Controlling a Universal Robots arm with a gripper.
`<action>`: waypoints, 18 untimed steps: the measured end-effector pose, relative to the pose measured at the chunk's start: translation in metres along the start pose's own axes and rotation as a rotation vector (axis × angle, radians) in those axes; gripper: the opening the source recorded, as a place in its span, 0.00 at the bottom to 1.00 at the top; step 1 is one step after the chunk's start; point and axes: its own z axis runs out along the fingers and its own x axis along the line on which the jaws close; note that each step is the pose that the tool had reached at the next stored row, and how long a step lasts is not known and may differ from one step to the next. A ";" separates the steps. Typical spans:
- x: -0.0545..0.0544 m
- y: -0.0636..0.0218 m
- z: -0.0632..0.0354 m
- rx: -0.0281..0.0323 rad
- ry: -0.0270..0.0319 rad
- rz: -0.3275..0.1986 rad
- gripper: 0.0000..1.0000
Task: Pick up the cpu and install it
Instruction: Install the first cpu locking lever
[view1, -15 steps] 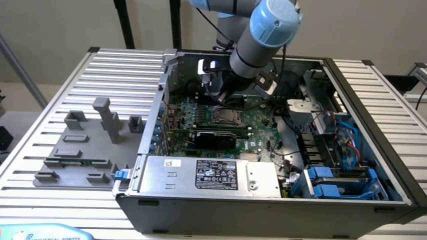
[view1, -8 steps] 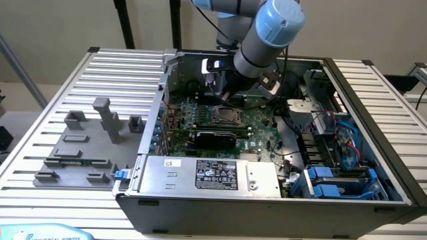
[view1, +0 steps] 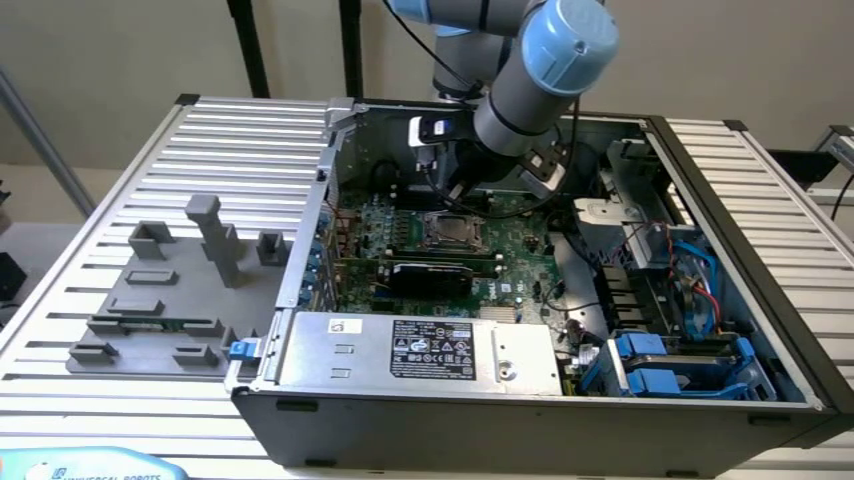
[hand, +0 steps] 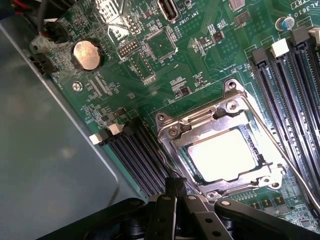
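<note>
A: Gripper (hand: 176, 192), fingers pressed together with nothing between them, tips poised just above the edge of the socket frame (hand: 220, 117) in the wrist view.

B: And the cpu (hand: 225, 156)?

A: Already lying flat in the socket on the green motherboard (hand: 150, 75), bright silver top facing up, ringed by the metal frame. In the exterior view, same socket (view1: 447, 231) near the middle of the open computer case (view1: 534, 410), directly under the arm (view1: 534, 85).

B: Touching the chip?

A: Apparently not; tips close beside the frame's near edge, contact not discernible.

B: Handling character of the chip?

A: Judged light, thin and rigid. Smooth metal lid likely slippery under flat pads. Underside contacts and socket pins probably delicate, so intolerant of tilt, sliding or heavy downward force.

B: Best place to take hold?

A: Opposite side edges, by the rim, level throughout; never the top face pressed hard, never the underside. Seated as now, edges lie mostly recessed inside the frame, leaving little to pinch.

B: Surroundings worth noting?

A: Memory slots (hand: 137, 160) flanking the socket, a coin cell (hand: 86, 55) farther off on the board. Grey fixture blocks (view1: 160, 300) on the slatted table (view1: 227, 140) at the exterior view's left, right beside the case.
</note>
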 end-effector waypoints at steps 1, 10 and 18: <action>0.000 0.0003 -0.0001 0.0020 -0.0015 0.000 0.11; -0.001 0.0015 0.0013 0.0076 -0.0044 0.002 0.11; 0.002 0.0078 0.0029 0.0083 -0.0050 0.002 0.11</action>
